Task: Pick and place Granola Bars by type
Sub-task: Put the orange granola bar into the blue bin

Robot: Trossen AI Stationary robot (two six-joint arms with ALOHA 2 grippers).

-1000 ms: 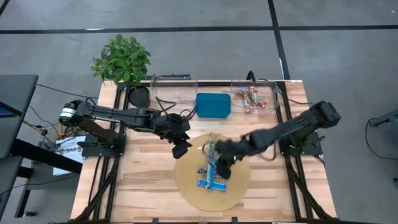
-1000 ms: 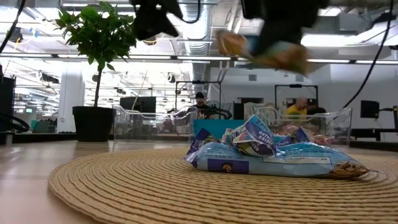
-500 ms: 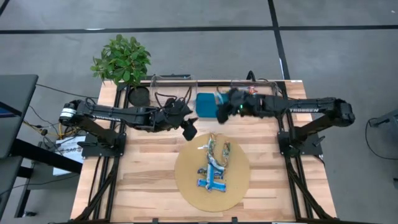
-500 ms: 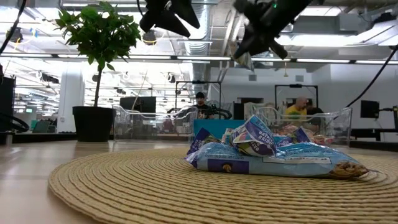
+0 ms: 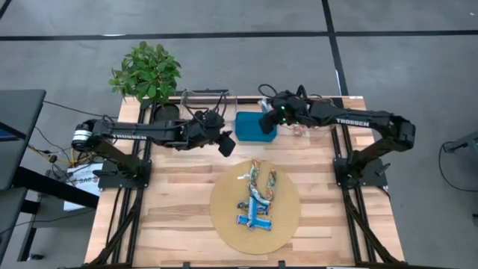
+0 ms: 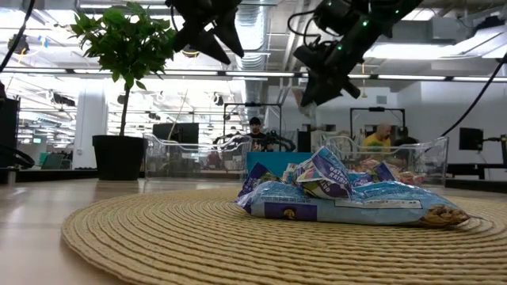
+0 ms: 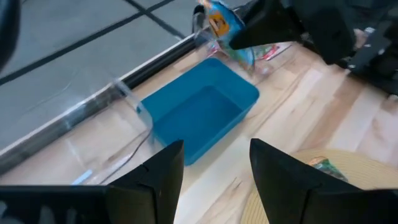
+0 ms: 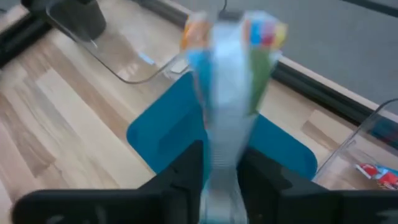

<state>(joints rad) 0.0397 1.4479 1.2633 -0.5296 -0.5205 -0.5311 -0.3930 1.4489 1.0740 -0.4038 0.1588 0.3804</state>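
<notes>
My right gripper (image 5: pixel 272 116) hangs over the teal tray (image 5: pixel 254 127) at the table's far side, shut on a blue-and-silver granola bar (image 8: pixel 231 93), which the left wrist view also shows (image 7: pixel 227 28). The other bars, blue, silver and tan, lie heaped (image 5: pixel 255 200) on a round woven mat (image 5: pixel 224 217); the low view has the same heap (image 6: pixel 341 198). My left gripper (image 5: pixel 224 143) is open and empty, in the air just left of the tray (image 7: pixel 199 115). Red-and-tan bars (image 5: pixel 300 117) lie in a clear bin right of the tray. My right gripper pinches the blue-and-silver bar between its two fingers (image 8: pixel 186 171), on the bar's lower end (image 8: pixel 222 146). The bar is lifted clear over the teal tray (image 8: pixel 168 134) and sticks out lengthwise beyond the fingertips.
Two clear bins stand on the far edge, one left of the tray (image 5: pixel 209 104) and one right of it (image 5: pixel 317 112). A potted plant (image 5: pixel 147 71) stands at the far left corner. Bare wood lies left and right of the mat. People sit in the room behind (image 6: pixel 255 131).
My right gripper has carried the bar up from the heap on the mat toward the table's far edge and now hangs over the teal tray. My left gripper has moved from the mat's far left rim toward the far edge, stopping beside the tray. The heap has stayed put.
</notes>
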